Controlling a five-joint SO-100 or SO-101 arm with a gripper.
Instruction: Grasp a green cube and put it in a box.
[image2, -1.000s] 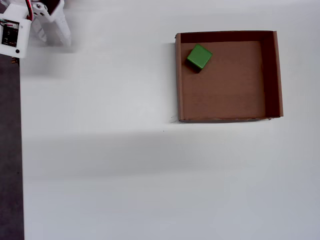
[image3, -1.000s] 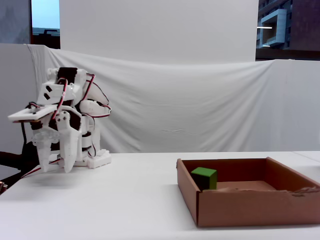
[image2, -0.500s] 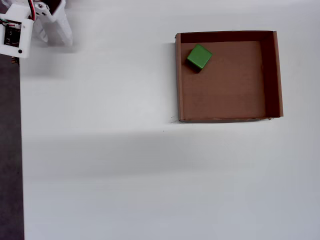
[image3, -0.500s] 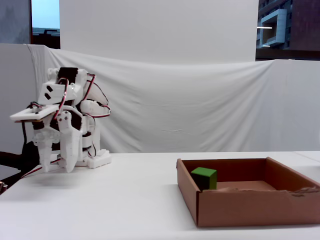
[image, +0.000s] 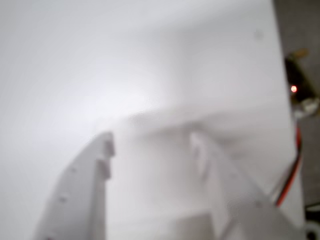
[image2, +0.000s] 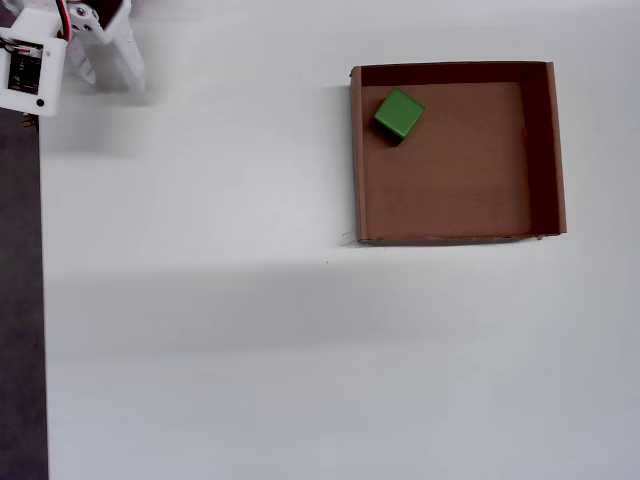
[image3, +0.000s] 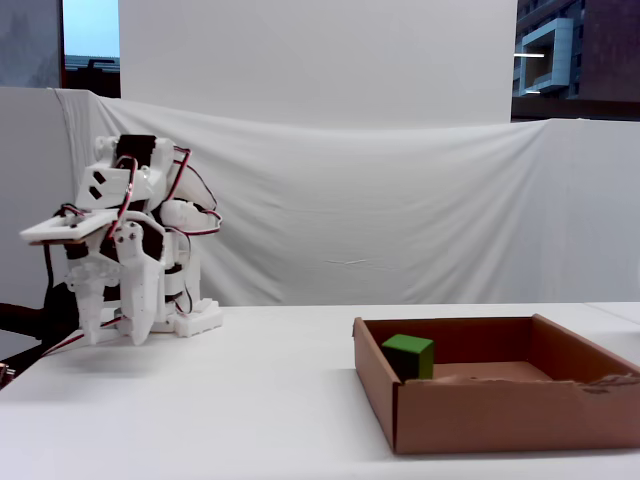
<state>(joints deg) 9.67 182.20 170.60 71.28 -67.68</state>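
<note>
The green cube (image2: 398, 114) lies inside the brown cardboard box (image2: 357, 170), near its upper left corner in the overhead view. In the fixed view the cube (image3: 408, 355) sits at the box's left end, behind the front wall (image3: 500, 412). My gripper (image2: 105, 72) is far from them, at the top left corner of the overhead view, folded back by the arm's base. In the fixed view it (image3: 112, 338) points down just above the table. In the blurred wrist view the gripper (image: 150, 141) is open and empty over bare white table. Cube and box are out of the wrist view.
The white table (image2: 250, 330) spreads between arm and box. A dark strip (image2: 18, 300) runs along its left edge in the overhead view. A white cloth backdrop (image3: 400, 220) hangs behind the table. A circuit board with a red light (image: 294, 89) and red wires shows at the wrist view's right.
</note>
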